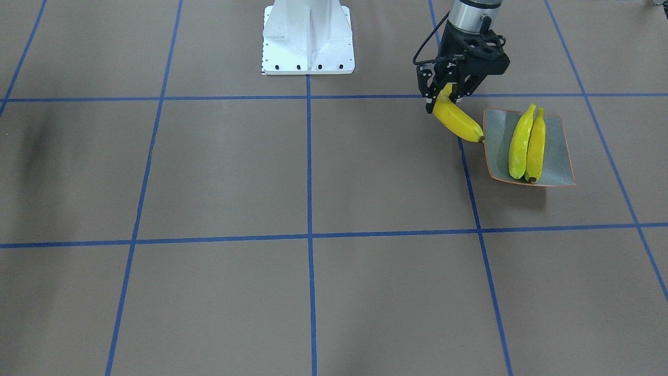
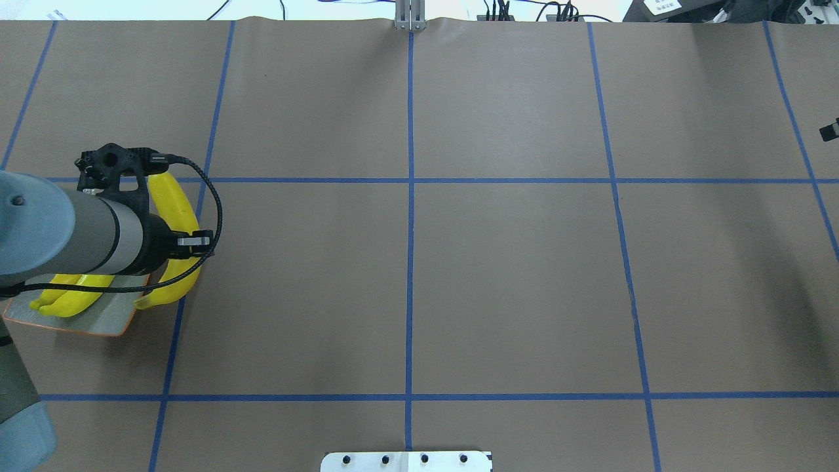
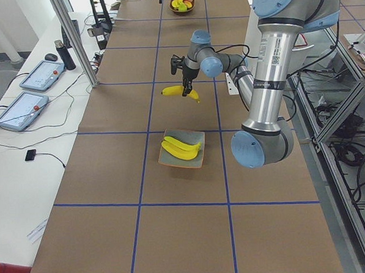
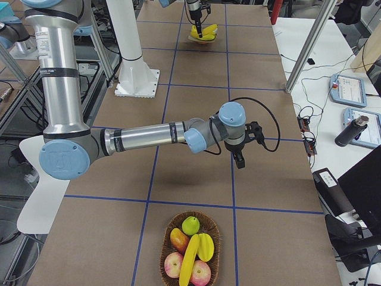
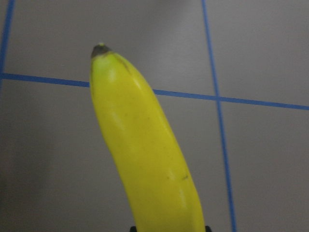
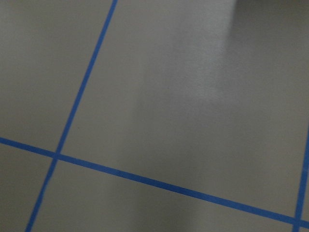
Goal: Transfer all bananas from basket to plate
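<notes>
My left gripper [image 1: 444,99] is shut on a yellow banana [image 1: 460,122] and holds it above the table. The banana's lower tip is higher than the rim of the grey-blue plate [image 1: 498,130]. Two bananas [image 1: 521,141] [image 1: 536,145] lie side by side on the plate. The held banana fills the left wrist view [image 5: 145,159]. A fourth banana [image 4: 190,257] lies in the wicker basket [image 4: 165,253] in the exterior right view. My right gripper [image 4: 240,158] hangs over bare table, far from the basket and plate; it is open.
The basket also holds apples, a green fruit and a mango. It stands at the table's end on my right side, far from the plate [image 3: 185,161]. The white robot base [image 1: 308,39] stands at the table's edge. Blue tape lines grid the brown table.
</notes>
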Motion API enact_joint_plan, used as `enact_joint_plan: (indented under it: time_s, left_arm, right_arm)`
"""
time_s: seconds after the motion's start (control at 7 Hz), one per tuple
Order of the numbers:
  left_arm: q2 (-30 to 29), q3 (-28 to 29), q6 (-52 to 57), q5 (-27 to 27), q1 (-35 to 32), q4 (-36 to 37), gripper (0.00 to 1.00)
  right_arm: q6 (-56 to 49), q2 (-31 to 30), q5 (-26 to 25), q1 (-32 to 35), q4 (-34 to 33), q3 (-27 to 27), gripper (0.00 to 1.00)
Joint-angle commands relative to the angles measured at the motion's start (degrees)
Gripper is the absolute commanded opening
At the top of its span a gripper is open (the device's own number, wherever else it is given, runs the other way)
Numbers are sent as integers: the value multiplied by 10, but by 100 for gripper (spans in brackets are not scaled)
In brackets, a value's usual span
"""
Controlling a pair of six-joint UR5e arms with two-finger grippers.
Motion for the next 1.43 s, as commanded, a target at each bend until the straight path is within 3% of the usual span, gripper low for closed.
enact_joint_plan:
  time_s: [0.0,0.29,0.43,0.57,0.71,0.86,1.14,1.29]
  left_arm:
    - [76,14,62,38,2,16,0]
    - [96,51,104,65,4,18,0]
    - [95,65,125,65,7,19,20]
    - [96,81,146,69,9,19,58]
    - [98,85,153,84,8,19,69]
    - [100,85,164,95,8,19,100]
    - [90,56,229,93,-2,19,100]
    - [86,16,247,66,-27,18,100]
  right_arm:
    - [-28,-8,0,12,1,-11,100]
    - [-29,-7,0,12,1,-12,100]
    - [-29,-7,0,11,1,-13,100]
    - [-29,-5,-1,12,0,-13,100]
    - [-29,-5,-1,12,0,-13,100]
    - [-29,-4,-1,12,0,-13,100]
    - [-29,-6,-1,15,-1,-13,100]
    - [-29,-15,0,19,0,-13,100]
